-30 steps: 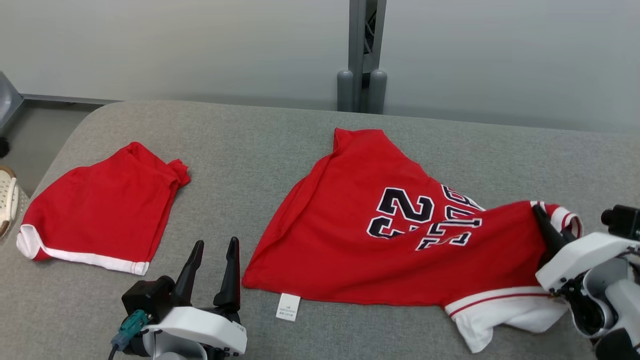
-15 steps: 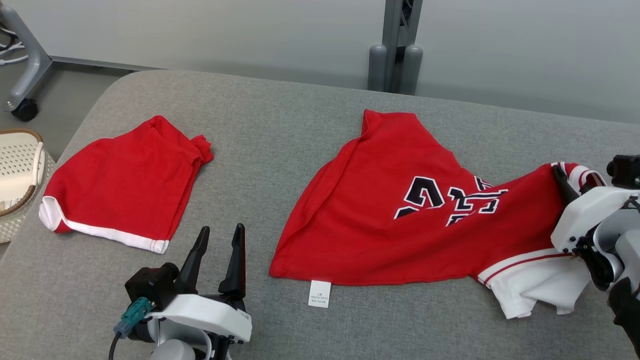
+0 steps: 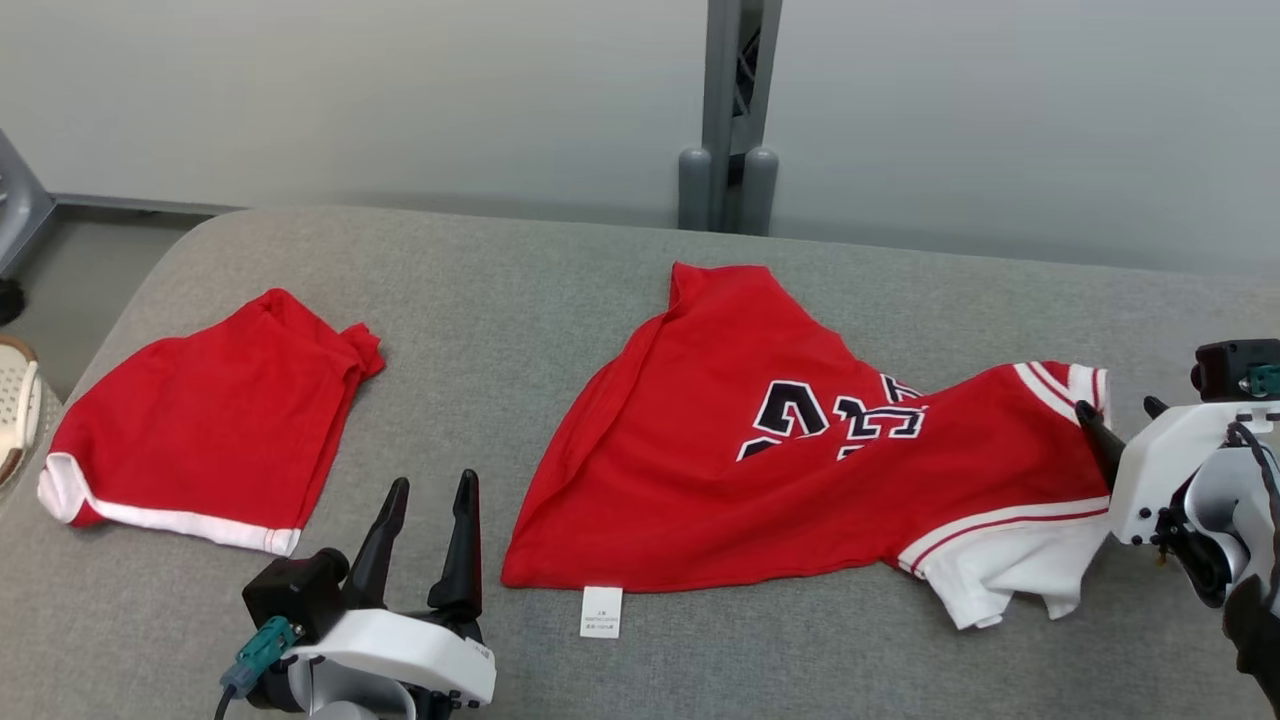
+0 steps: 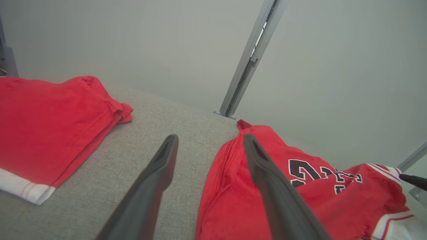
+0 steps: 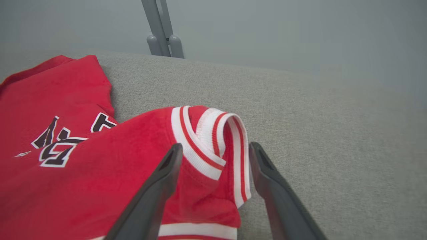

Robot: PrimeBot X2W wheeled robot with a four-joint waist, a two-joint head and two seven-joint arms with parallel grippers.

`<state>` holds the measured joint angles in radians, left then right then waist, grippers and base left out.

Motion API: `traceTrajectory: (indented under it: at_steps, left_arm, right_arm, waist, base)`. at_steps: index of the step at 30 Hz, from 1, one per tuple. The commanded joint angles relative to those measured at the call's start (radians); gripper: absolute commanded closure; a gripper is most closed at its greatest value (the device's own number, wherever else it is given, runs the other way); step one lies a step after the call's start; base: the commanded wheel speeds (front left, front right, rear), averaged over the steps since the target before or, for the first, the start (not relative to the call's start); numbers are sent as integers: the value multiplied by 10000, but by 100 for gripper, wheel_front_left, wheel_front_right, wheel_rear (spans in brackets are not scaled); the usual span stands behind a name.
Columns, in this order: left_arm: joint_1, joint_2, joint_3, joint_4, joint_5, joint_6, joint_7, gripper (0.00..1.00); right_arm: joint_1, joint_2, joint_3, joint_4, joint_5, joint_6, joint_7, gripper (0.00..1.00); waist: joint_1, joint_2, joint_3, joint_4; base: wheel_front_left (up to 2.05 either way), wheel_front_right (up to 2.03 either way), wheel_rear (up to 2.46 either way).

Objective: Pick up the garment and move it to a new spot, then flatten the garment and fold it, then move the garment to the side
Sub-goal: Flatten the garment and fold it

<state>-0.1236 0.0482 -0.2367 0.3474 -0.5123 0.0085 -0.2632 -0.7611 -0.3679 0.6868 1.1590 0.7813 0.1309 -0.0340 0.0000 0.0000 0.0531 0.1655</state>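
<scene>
The jersey [image 3: 760, 470] carries black numerals [image 3: 800, 425] edged in white. A fold of red cloth lies over them, so I can make out a 2 and some broken strokes after it, no more. A white tag [image 3: 601, 611] sticks out from the hem nearest me, its print too small to read. The jersey lies rumpled on the grey table [image 3: 520, 300], right of the middle, with red shorts [image 3: 200, 420] well apart on the left. My right gripper [image 5: 213, 150] stands wide open at the jersey's right end. The red-and-white striped trim [image 5: 233, 150] sits between my two fingers, one over red cloth and the other over bare table just beside the trim; neither pinches it. My left gripper [image 4: 210, 138] is wide open too and holds nothing. It hovers near the jersey's left corner, one finger in line with the red edge, the other over the bare table between jersey and shorts.
</scene>
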Motion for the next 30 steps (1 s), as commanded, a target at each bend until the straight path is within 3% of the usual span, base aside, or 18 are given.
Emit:
traceTrajectory:
  at_steps: [1, 10, 14, 22, 30]
  left_arm:
    - [120, 43, 46, -11, -73, -42, -9, 0]
    - [407, 46, 188, -188, -139, 85, -9, 0]
    - [550, 46, 272, -233, -138, 80, -9, 0]
    - [617, 45, 342, -263, -81, 30, -9, 0]
    - [623, 45, 396, -284, 32, 2, -9, 0]
  right_arm:
    - [233, -124, 26, -116, 139, -3, -120, 0]
    - [1758, -517, -629, -1354, 1229, -3, -2016, 0]
    - [2809, -408, -1234, -2047, 1201, -3, -2321, 0]
    - [5171, 431, -3593, -4349, -761, -3, -2322, 0]
    - [6277, 1120, -4919, -5622, -2522, -3, -2316, 0]
  waist:
    - [0, 0, -353, -356]
    - [0, 0, -919, -1019]
    - [0, 0, -1019, -1229]
    - [0, 0, -1015, -1449]
    - [0, 0, -997, -1397]
  base:
    - [0, 0, 0]
    - [0, 0, 0]
    - [0, 0, 0]
    - [0, 0, 0]
    - [0, 0, 0]
